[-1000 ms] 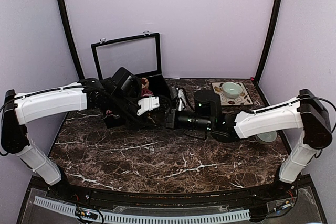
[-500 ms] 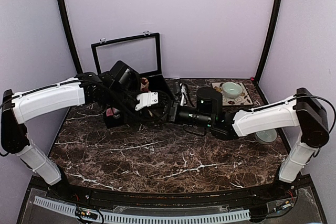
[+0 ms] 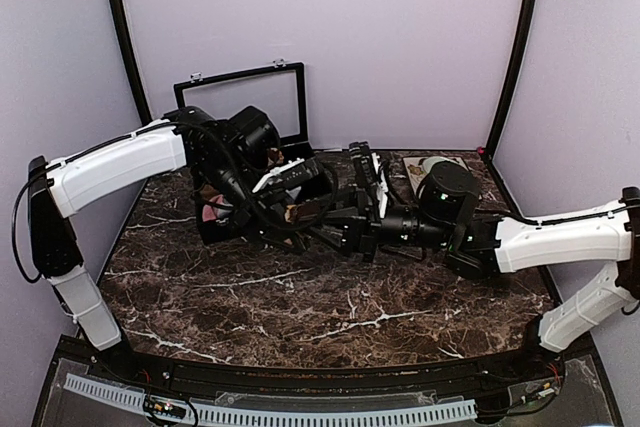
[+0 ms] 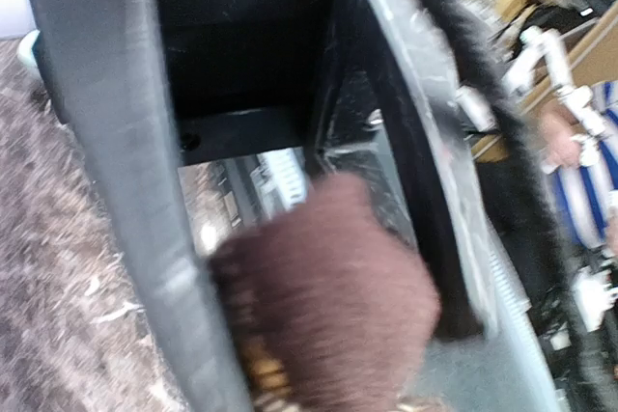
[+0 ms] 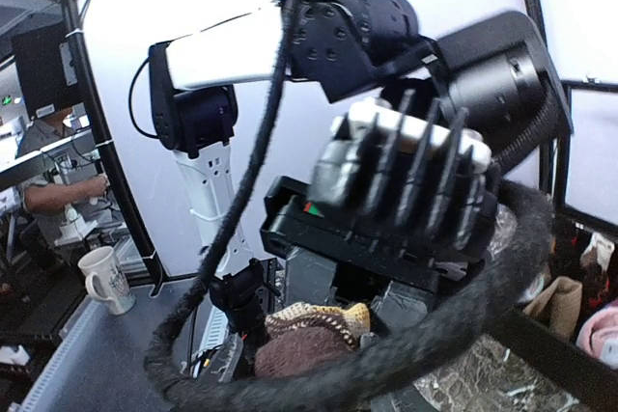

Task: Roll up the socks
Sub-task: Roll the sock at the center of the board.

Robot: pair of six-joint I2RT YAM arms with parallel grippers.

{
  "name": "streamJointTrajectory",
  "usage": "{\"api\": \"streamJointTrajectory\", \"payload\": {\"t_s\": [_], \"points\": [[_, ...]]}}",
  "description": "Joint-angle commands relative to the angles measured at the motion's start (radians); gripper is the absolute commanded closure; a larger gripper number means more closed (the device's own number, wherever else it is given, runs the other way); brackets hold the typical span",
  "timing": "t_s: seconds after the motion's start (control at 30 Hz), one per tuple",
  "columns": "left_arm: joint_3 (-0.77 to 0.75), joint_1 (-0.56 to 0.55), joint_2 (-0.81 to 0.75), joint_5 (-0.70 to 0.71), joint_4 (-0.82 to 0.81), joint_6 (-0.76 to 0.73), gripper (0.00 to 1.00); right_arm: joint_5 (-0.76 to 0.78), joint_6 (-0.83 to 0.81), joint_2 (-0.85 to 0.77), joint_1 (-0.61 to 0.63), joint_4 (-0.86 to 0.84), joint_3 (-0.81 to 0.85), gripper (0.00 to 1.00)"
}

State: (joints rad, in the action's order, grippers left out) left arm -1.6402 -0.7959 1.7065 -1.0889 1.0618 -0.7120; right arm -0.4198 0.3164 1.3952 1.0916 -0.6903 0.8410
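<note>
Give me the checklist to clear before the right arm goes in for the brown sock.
1. Left gripper shut on the brown sock: ok.
2. Right gripper facing the sock: ok; the sock shows in its wrist view.
3. Right gripper open enough to grasp: ok.
4. Approach free of cable: not ok; a black cable loops across in front of the sock.
5. Pink sock located: cannot tell; only pink fabric shows in the black box.

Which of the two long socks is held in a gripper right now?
The dark brown sock with tan pattern, pinched in the left gripper; the pink sock lies apart, unheld.
</note>
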Motion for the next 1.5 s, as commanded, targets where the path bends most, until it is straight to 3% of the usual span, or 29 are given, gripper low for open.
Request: {"api": "streamJointTrajectory", "payload": {"t_s": [0.0, 0.37, 0.53, 0.67, 0.73, 0.8, 0.87, 0.93, 1.0, 1.07, 1.23, 1.37, 1.47], "points": [[-0.072, 0.027, 0.025, -0.208, 0.153, -0.064, 1.00, -0.170, -0.126, -0.002, 0.016, -0.019, -0.009, 0.63], [-0.117, 0.027, 0.076, -0.236, 0.300, -0.189, 1.00, -0.257, -0.091, 0.119, 0.014, -0.088, 0.103, 0.62], [-0.134, 0.027, 0.087, -0.217, 0.335, -0.218, 1.00, -0.336, -0.021, 0.177, 0.002, -0.096, 0.138, 0.68], [-0.134, 0.029, 0.073, -0.182, 0.289, -0.172, 0.95, -0.386, 0.026, 0.208, -0.017, -0.047, 0.171, 0.84], [-0.125, 0.034, 0.056, -0.163, 0.238, -0.121, 0.92, -0.381, 0.019, 0.217, -0.025, 0.004, 0.185, 0.96], [-0.115, 0.039, 0.037, -0.117, 0.171, -0.057, 0.80, -0.340, -0.016, 0.212, -0.031, 0.093, 0.203, 1.00], [-0.086, 0.047, 0.006, -0.017, 0.076, 0.029, 0.59, -0.269, -0.046, 0.206, -0.046, 0.166, 0.209, 1.00], [-0.045, 0.060, -0.029, 0.090, -0.014, 0.094, 0.26, -0.180, -0.055, 0.205, -0.077, 0.194, 0.196, 1.00], [-0.020, 0.084, -0.060, 0.218, -0.078, 0.144, 0.06, -0.111, -0.070, 0.174, -0.119, 0.213, 0.187, 1.00], [-0.002, 0.138, -0.083, 0.307, -0.098, 0.164, 0.02, -0.060, -0.094, 0.172, -0.163, 0.244, 0.200, 1.00], [0.115, 0.382, -0.154, 0.323, -0.135, 0.185, 0.01, 0.014, -0.172, 0.245, -0.270, 0.319, 0.301, 1.00], [0.277, 0.573, -0.209, 0.340, -0.258, 0.202, 0.01, 0.065, -0.235, 0.359, -0.324, 0.376, 0.449, 1.00], [0.365, 0.669, -0.170, 0.496, -0.381, 0.264, 0.01, 0.098, -0.267, 0.422, -0.348, 0.395, 0.501, 1.00]]}}
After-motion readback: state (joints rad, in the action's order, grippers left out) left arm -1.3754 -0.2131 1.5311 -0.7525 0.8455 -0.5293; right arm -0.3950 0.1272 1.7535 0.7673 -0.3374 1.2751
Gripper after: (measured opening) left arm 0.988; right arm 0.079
